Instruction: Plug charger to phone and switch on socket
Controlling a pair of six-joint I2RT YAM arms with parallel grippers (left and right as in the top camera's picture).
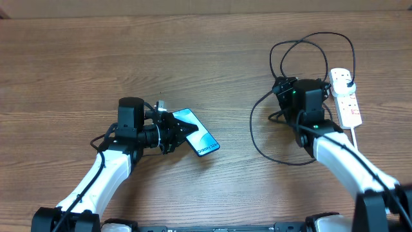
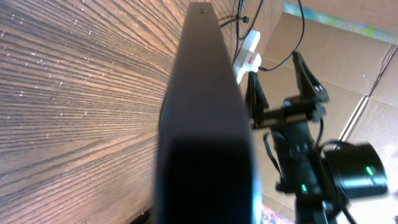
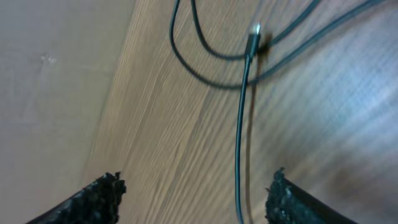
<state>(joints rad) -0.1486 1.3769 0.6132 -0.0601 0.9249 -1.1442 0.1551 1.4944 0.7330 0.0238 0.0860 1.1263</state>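
Ahead of the right gripper (image 3: 196, 186), whose jaws stand spread, the charger (image 3: 239, 124) runs lengthwise between them to its tip (image 3: 254, 31) beyond, while the left gripper (image 1: 172, 129), well apart, pinches the phone (image 1: 201, 136).

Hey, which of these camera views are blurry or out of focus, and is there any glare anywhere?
Overhead: sharp and evenly lit, with the phone screen bright. Left wrist: the phone's dark edge sits too close to the lens and is out of focus, and small glints speckle the table grain. Right wrist: soft blur throughout, smearing the charger cable.
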